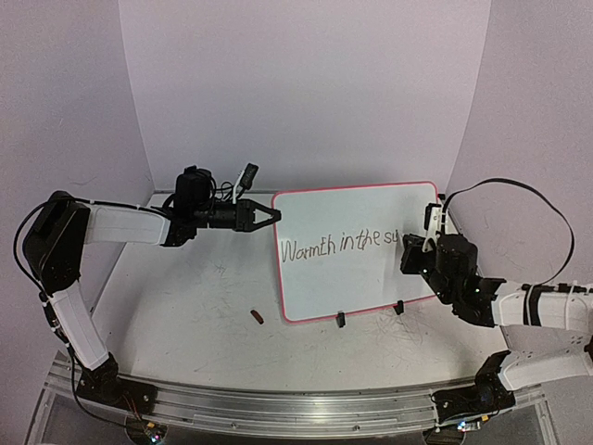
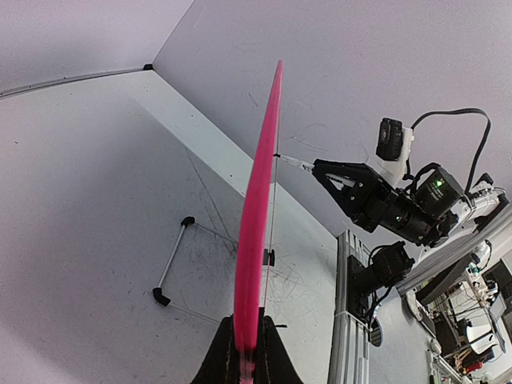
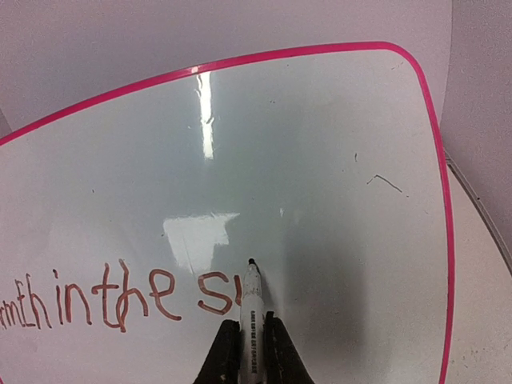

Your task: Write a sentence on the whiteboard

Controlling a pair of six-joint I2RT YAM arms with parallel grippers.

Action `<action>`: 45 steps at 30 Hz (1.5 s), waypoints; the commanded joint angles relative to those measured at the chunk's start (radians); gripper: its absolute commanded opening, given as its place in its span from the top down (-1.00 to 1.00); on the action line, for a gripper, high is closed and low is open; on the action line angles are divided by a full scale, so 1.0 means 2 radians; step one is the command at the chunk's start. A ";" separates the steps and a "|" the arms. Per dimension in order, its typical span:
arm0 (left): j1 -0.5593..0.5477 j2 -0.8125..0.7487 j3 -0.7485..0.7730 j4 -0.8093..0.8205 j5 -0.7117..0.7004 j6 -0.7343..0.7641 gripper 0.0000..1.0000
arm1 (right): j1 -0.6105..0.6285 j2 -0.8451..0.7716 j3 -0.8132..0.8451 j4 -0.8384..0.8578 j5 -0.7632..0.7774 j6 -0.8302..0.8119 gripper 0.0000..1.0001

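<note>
On the scuffed table [image 1: 185, 343], the whiteboard [image 1: 361, 278] stands near-upright, its long axis running left to right and its written face toward the arms. The left claw [image 1: 274, 215] pinches the board's upper left edge. The right claw [image 3: 251, 328], nearer the blank right side, is clamped on a marker [image 3: 251, 304] that points straight ahead at the board, tip at the surface just right of the unfinished "su" [image 3: 214, 294]. The next strokes likely run rightward along that line.

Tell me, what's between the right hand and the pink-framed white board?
A white marker pen, pinched in the right hand, dark tip at the pink-framed board; the right wrist view shows it.
</note>
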 commanded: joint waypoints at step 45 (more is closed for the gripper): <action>-0.018 -0.007 0.005 -0.026 0.000 0.017 1.00 | -0.017 -0.033 0.023 -0.021 -0.015 -0.003 1.00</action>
